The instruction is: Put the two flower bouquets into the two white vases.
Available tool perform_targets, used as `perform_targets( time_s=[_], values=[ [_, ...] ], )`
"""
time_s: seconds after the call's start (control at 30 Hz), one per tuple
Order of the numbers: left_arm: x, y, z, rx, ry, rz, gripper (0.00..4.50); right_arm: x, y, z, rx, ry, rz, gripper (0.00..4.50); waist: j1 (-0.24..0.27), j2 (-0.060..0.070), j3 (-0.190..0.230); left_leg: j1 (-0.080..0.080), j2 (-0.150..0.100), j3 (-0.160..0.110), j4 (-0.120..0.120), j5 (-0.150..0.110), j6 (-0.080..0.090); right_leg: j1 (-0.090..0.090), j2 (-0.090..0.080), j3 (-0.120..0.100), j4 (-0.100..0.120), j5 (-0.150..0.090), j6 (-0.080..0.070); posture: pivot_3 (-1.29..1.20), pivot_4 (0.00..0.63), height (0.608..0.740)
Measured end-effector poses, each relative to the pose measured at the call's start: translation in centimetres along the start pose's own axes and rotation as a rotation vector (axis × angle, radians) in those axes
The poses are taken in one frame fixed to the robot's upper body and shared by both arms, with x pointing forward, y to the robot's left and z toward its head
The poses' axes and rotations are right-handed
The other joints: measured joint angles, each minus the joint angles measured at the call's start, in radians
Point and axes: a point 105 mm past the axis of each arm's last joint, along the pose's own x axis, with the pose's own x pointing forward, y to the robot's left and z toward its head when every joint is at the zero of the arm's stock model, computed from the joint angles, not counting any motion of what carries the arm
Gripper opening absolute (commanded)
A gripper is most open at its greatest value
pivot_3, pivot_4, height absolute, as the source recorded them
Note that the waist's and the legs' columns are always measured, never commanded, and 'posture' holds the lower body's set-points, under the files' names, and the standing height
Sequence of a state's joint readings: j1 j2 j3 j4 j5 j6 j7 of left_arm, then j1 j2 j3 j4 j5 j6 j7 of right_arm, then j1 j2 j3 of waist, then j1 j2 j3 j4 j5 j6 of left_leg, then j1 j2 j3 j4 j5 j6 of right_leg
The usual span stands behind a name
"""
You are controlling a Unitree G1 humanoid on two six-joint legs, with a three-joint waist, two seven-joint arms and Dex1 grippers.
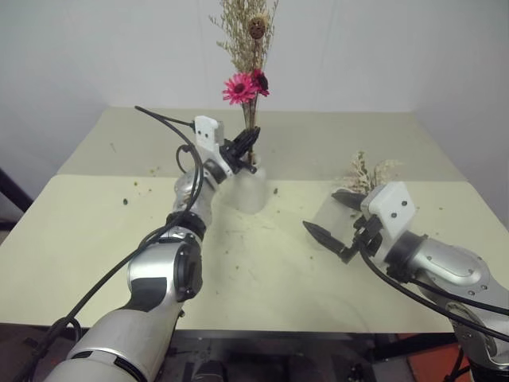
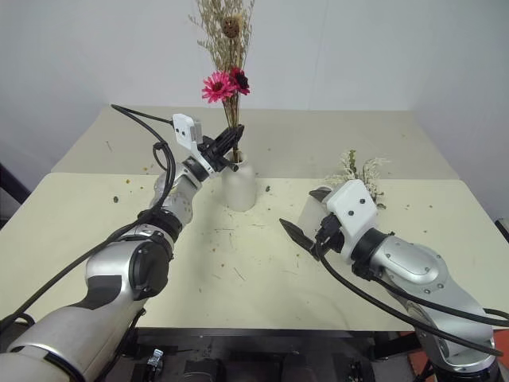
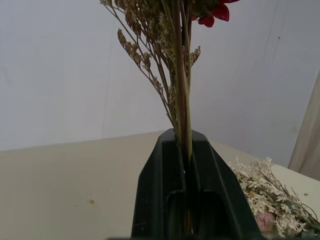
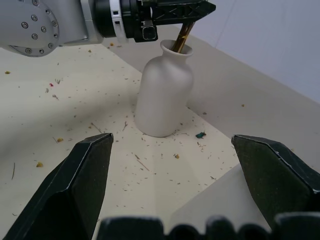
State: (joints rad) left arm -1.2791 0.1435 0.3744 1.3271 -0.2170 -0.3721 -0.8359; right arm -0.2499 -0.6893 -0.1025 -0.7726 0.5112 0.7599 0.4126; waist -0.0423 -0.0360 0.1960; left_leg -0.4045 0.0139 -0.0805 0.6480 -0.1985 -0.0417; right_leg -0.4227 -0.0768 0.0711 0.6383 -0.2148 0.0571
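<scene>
The slim dried-grass bouquet (image 1: 248, 48) with two magenta-red flowers (image 1: 241, 87) stands upright. My left gripper (image 1: 250, 141) is shut on its stems (image 3: 181, 90) just above the neck of the bottle-shaped white vase (image 1: 248, 191). The stem ends sit in the vase mouth (image 4: 176, 46). My right gripper (image 4: 172, 139) is open, with its fingers spread on either side of the straight white cylinder vase (image 2: 310, 205). The cream-white bunch (image 1: 367, 173) with a pale pink rose (image 3: 265, 220) is behind that vase, partly hidden by my right wrist. I cannot tell whether it is inside the vase.
Both vases stand on a pale beige table (image 1: 95, 239) strewn with small plant crumbs (image 4: 125, 125). A white wall rises behind the table's far edge. A black cable (image 1: 171, 123) loops off my left wrist.
</scene>
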Motion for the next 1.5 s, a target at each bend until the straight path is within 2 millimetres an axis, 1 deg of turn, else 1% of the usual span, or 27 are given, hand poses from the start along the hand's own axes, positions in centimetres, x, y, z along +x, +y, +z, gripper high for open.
perform_targets(
  time_s=[0.07,0.17,0.3,0.43,0.53,0.7,0.83,0.93,1.07,1.13,1.17,1.27,1.3,1.37,1.43,1.5],
  values=[
    [0.0,-0.2,-0.1,-0.009,-0.003,-0.01,0.03,0.0,-0.1,0.0,-0.004,-0.003,-0.003,4.5,0.0,0.0,0.0,0.0,0.0,0.0,0.0,0.0,0.0,0.0,0.0,0.0,0.0,0.0,0.0,0.0,0.15,0.74],
    [-0.3,-0.3,-0.2,-0.042,-0.023,-0.03,0.83,0.0,-0.1,0.0,-0.011,-0.002,-0.006,4.5,0.0,0.0,0.0,0.0,0.0,0.0,0.0,0.0,0.0,0.0,0.0,0.0,0.0,0.0,0.0,0.0,0.15,0.74],
    [-0.6,-0.6,-0.2,-0.054,-0.034,-0.067,2.15,0.0,-0.2,-0.2,-0.006,0.004,0.002,4.5,0.0,0.0,0.0,0.0,0.0,0.0,0.0,0.0,0.0,0.0,0.0,0.0,0.0,0.0,0.0,0.0,0.15,0.74],
    [-1.1,-0.8,-0.7,-0.025,0.0,-0.116,3.48,0.0,-0.3,-0.3,-0.004,0.008,0.0,4.5,-0.001,0.0,0.0,0.0,0.0,0.0,0.0,0.0,0.0,0.0,0.0,0.0,0.0,0.0,0.0,0.0,0.15,0.74],
    [-1.5,-0.6,-0.7,-0.025,0.002,-0.123,4.48,0.0,-0.3,-0.3,-0.005,0.008,-0.001,4.5,-0.001,0.0,0.0,0.0,0.0,0.0,0.0,0.0,0.0,0.0,0.0,0.0,0.0,0.0,0.0,0.0,0.15,0.74],
    [-2.6,0.8,0.9,-0.021,-0.054,-0.12,4.48,0.0,-0.5,-0.6,-0.004,0.017,-0.007,4.5,-0.002,0.0,0.0,0.0,0.0,0.0,0.0,0.0,0.0,0.0,0.0,0.0,0.0,0.0,0.0,0.0,0.15,0.74],
    [-4.3,1.4,0.9,-0.037,-0.074,-0.145,4.48,0.1,-0.6,-0.7,-0.003,0.023,-0.01,4.5,-0.001,0.0,0.0,0.0,0.0,0.0,0.0,0.0,0.0,0.0,0.0,0.0,0.0,0.0,0.0,0.0,0.15,0.74],
    [-5.8,1.9,1.1,-0.035,-0.09,-0.17,4.48,0.1,-0.6,-0.7,-0.003,0.024,-0.011,4.5,-0.003,0.0,0.0,0.0,0.0,0.0,0.0,0.0,0.0,0.0,0.0,0.0,0.001,0.001,-0.001,0.0,0.15,0.74],
    [-8.6,2.8,3.0,-0.007,-0.143,-0.224,4.48,0.0,-0.7,-0.8,0.0,0.026,-0.017,4.5,-0.006,0.0,0.0,0.001,0.001,0.0,0.0,0.0,0.0,0.0,0.0,0.0,0.001,0.001,-0.002,0.0,0.15,0.74],
    [-9.9,3.0,3.9,0.002,-0.162,-0.242,4.48,-0.4,-1.1,-0.8,0.004,0.026,-0.037,4.5,-0.004,0.0,0.0,0.001,0.001,0.0,0.0,0.0,0.0,0.0,0.0,0.0,0.002,0.001,-0.002,0.0,0.15,0.74],
    [-11.0,3.0,4.6,0.008,-0.162,-0.253,4.48,-0.8,-1.6,-0.8,0.015,0.022,-0.054,4.5,-0.004,0.0,0.0,0.001,0.001,0.0,0.0,0.0,0.0,0.0,0.0,0.0,0.001,0.001,-0.002,0.0,0.15,0.74],
    [-12.7,2.1,5.3,0.02,-0.111,-0.284,4.48,-2.2,-3.2,-0.4,0.023,0.019,-0.112,4.5,0.0,0.0,0.0,0.001,0.001,0.0,0.0,0.0,0.0,0.0,0.0,0.0,0.002,0.001,-0.002,0.0,0.15,0.74],
    [-13.1,1.3,5.3,0.04,-0.053,-0.31,4.48,-2.7,-3.9,-0.2,0.022,0.022,-0.135,4.5,0.003,0.0,0.0,0.001,0.001,-0.001,0.0,0.0,0.0,0.001,0.0,0.0,0.002,0.001,-0.002,0.0,0.15,0.74],
    [-13.4,-0.5,5.2,0.081,0.078,-0.365,4.48,-4.3,-6.1,-0.4,0.033,0.062,-0.217,4.5,0.01,0.0,0.0,0.001,0.001,-0.001,0.0,0.0,0.0,0.002,0.0,0.0,0.001,0.001,-0.002,0.0,0.15,0.74],
    [-13.3,-2.0,5.2,0.121,0.155,-0.405,4.48,-5.6,-8.3,-1.2,0.046,0.143,-0.298,4.5,0.014,0.0,0.0,0.004,0.001,0.0,0.001,0.0,0.0,0.004,0.0,0.0,0.001,0.001,-0.002,0.0,0.15,0.74],
    [-12.9,-3.3,5.1,0.165,0.211,-0.439,4.48,-6.5,-10.0,-2.8,0.07,0.246,-0.358,4.5,0.015,0.0,0.0,0.005,0.001,0.0,0.0,0.0,0.0,0.004,0.0,0.0,0.001,-0.002,0.0,0.0,0.15,0.74]
  ],
)
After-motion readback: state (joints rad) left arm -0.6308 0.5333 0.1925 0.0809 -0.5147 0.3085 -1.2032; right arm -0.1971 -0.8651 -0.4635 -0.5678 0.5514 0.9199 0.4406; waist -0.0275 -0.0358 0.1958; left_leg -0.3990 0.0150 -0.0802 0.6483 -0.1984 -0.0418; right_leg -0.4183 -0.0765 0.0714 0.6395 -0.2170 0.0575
